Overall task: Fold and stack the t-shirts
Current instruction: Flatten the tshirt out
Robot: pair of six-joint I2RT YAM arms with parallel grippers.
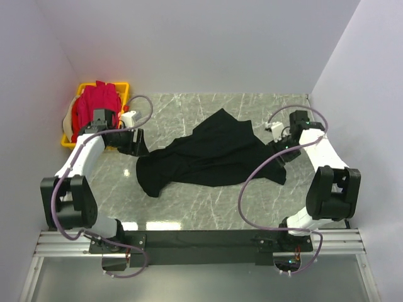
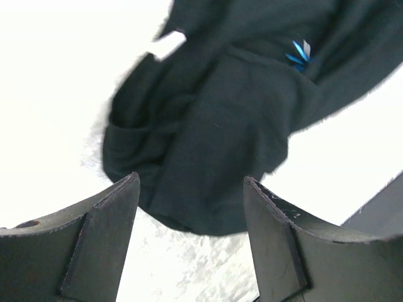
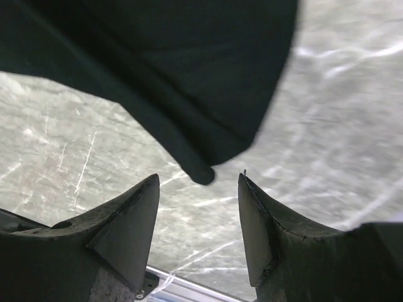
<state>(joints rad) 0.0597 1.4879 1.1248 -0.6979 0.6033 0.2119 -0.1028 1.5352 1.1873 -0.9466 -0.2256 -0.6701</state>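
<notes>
A large black t-shirt [image 1: 208, 154] lies crumpled across the middle of the marble table. My left gripper [image 1: 137, 146] sits at its left end. In the left wrist view, that gripper [image 2: 190, 178] is open, and the bunched black cloth [image 2: 214, 126] lies just past the fingertips with nothing between them. My right gripper [image 1: 281, 155] sits at the shirt's right end. Seen from the right wrist, the gripper [image 3: 198, 177] is open, and a corner of the black shirt [image 3: 203, 171] hangs just beyond the tips, not gripped. Magenta-pink t-shirts [image 1: 94, 107] are piled in the crate.
A yellow crate [image 1: 68, 141] stands in the back left corner behind my left arm. White walls close in the table at the back and both sides. A metal rail [image 1: 201, 242] with the arm bases runs along the near edge.
</notes>
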